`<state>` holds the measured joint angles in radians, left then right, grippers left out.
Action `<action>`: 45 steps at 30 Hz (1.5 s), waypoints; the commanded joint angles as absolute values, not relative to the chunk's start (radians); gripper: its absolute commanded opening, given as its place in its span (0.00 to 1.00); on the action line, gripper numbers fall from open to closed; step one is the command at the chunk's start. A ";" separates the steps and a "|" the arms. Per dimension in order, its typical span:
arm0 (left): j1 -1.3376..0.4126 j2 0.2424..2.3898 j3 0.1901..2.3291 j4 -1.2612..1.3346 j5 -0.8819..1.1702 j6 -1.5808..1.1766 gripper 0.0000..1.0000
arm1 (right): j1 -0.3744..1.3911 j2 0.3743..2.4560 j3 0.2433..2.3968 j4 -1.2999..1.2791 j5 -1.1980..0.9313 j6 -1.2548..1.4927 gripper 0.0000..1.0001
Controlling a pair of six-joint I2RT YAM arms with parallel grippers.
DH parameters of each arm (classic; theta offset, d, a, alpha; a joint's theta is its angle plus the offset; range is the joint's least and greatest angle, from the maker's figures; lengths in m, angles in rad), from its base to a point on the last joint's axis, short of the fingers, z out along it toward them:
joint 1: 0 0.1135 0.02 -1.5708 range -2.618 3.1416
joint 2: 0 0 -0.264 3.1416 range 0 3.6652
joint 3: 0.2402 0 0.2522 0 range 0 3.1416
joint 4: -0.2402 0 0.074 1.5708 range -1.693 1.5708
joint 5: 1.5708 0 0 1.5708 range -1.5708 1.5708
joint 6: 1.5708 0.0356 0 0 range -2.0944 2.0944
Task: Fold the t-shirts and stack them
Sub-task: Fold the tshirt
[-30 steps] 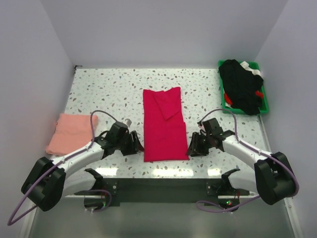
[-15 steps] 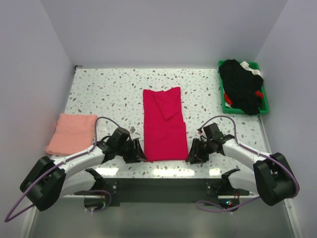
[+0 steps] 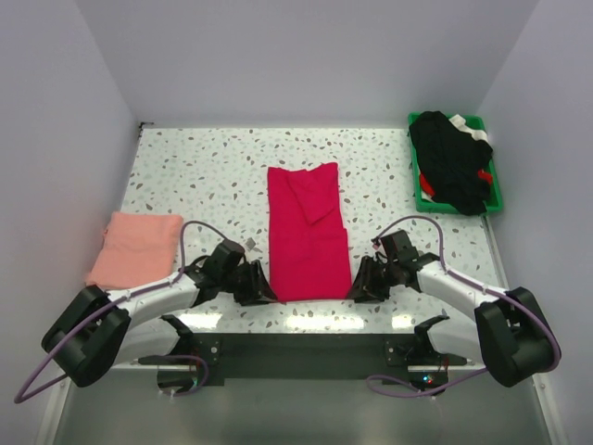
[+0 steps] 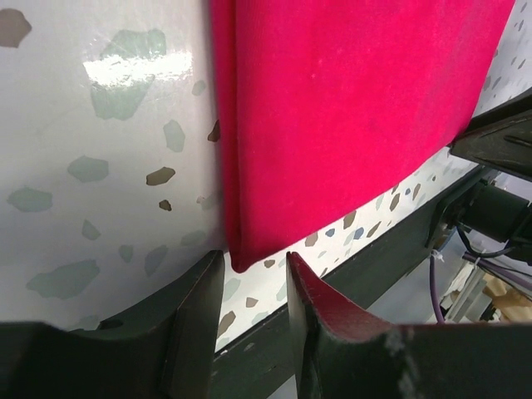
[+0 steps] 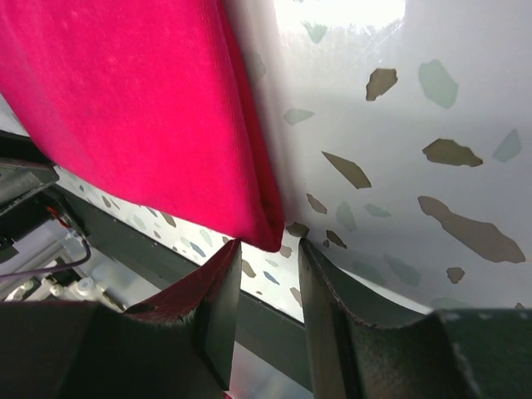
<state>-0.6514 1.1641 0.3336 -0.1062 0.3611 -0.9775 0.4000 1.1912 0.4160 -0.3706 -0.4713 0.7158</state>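
Left wrist: left tool [image 4: 252,266] jaws apart, straddling near hem corner of red t-shirt [image 4: 349,91] flat on desk [image 4: 91,166]; right tool [image 5: 268,249] likewise unclamped at other corner, likely paired pinch for next fold. Folded pink t-shirt [image 3: 136,248] well left of left tool.

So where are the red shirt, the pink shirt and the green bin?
red shirt [image 3: 309,241], top view, middle of the folded cloth.
pink shirt [image 3: 134,246], top view, middle of the cloth.
green bin [image 3: 496,190], top view, its right rim.
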 commanded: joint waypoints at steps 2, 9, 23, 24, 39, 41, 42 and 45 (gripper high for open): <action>-0.666 1.195 0.293 -0.112 0.308 -0.983 0.41 | 0.402 1.192 0.393 -0.299 -0.422 0.748 0.38; -0.667 1.223 0.311 -0.097 0.298 -0.982 0.36 | 0.402 1.226 0.376 -0.233 -0.431 0.773 0.36; -0.698 1.154 0.322 -0.153 0.288 -0.966 0.00 | 0.402 1.152 0.373 -0.282 -0.517 0.712 0.00; -0.703 1.122 0.315 -0.158 0.287 -0.969 0.00 | 0.402 1.138 0.365 -0.287 -0.523 0.710 0.00; -0.963 0.802 0.304 -0.273 0.088 -1.112 0.00 | 0.402 0.629 0.342 -0.649 -0.525 0.643 0.00; -0.962 0.790 0.351 -0.307 0.055 -1.100 0.00 | 0.402 0.611 0.377 -0.681 -0.496 0.640 0.00; -0.960 0.795 0.371 -0.311 0.026 -1.095 0.00 | 0.402 0.612 0.418 -0.689 -0.480 0.637 0.00; -0.940 0.863 0.468 -0.342 -0.021 -1.060 0.00 | 0.402 0.673 0.506 -0.686 -0.443 0.621 0.00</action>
